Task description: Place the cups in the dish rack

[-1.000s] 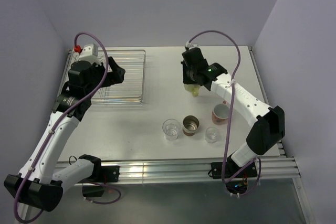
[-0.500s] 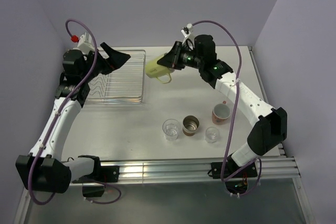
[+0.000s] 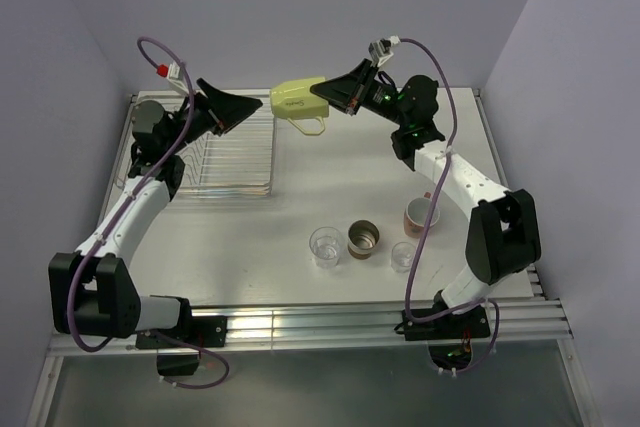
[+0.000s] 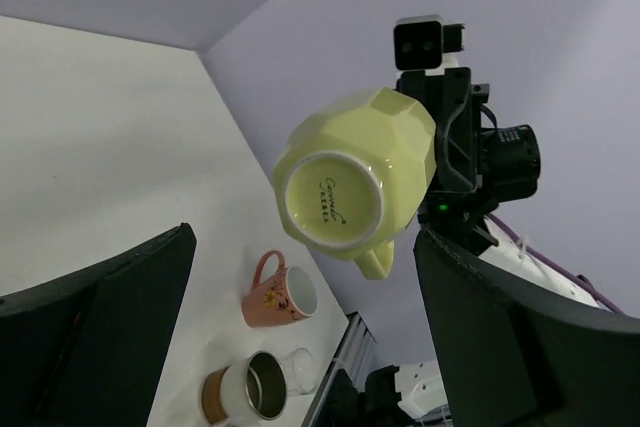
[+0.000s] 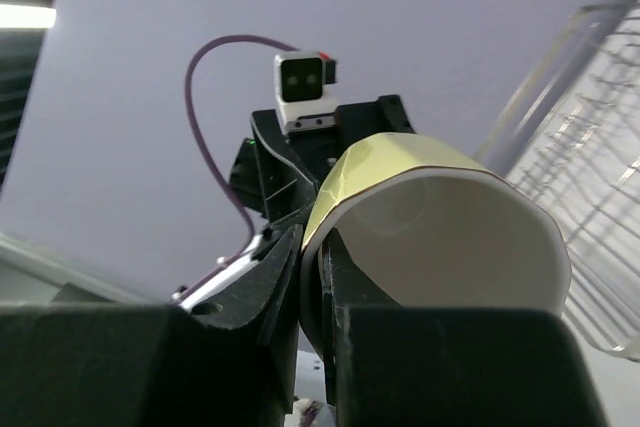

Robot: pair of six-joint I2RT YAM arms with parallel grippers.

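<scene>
Right arm holding the yellow mug aloft by the rack, left arm facing it empty.
From above, the right gripper [image 3: 322, 97] is clamping the rim of the pale yellow mug [image 3: 293, 100], which is hanging in the air on its side by the far right corner of the dish rack [image 3: 272, 162], handle drooping; the left gripper [image 3: 238, 110] is gaping wide, gripping nothing, aimed at the mug's base but apart from it. The salmon-pink mug [image 3: 420, 215], brown cup [image 3: 364, 239] and two glass tumblers [image 3: 325, 246] are standing on the table [image 3: 330, 167], near right. The left wrist camera is looking between its spread fingers [image 4: 110, 337] at the mug's printed base. The right wrist camera is showing its fingers [image 5: 265, 292] pinching the mug's wall, one inside, one outside.
</scene>
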